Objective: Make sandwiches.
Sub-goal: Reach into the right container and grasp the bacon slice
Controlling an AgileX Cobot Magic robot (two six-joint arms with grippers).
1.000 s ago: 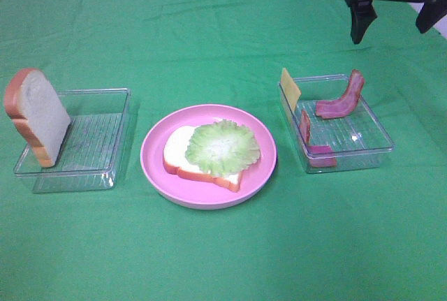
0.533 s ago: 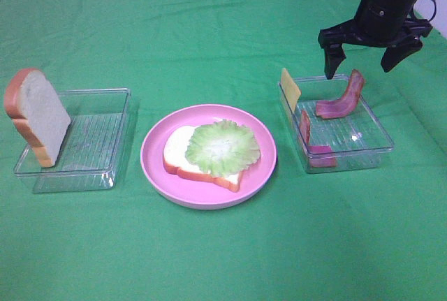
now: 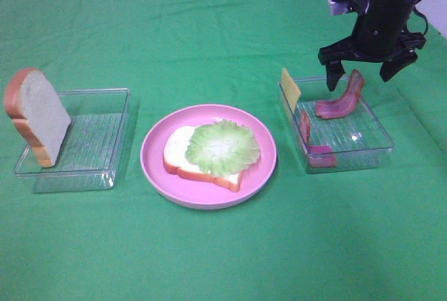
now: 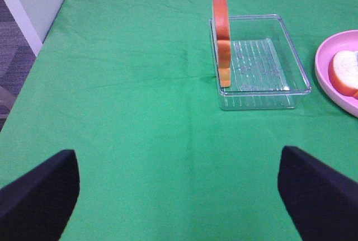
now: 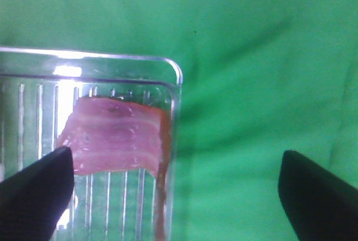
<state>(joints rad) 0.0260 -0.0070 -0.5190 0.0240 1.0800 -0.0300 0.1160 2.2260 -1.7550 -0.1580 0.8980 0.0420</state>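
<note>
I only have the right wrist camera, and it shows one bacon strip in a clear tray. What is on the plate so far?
Observer: One bread slice lies flat on the plate with the lettuce on top; nothing else is on it.
Operator: Is there anything else in my tray?
Observer: A second bacon strip leans along the wall of the tray that is nearest the plate.
Operator: And the cheese?
Observer: The cheese stands on edge at that tray's far corner, on the plate side.
</note>
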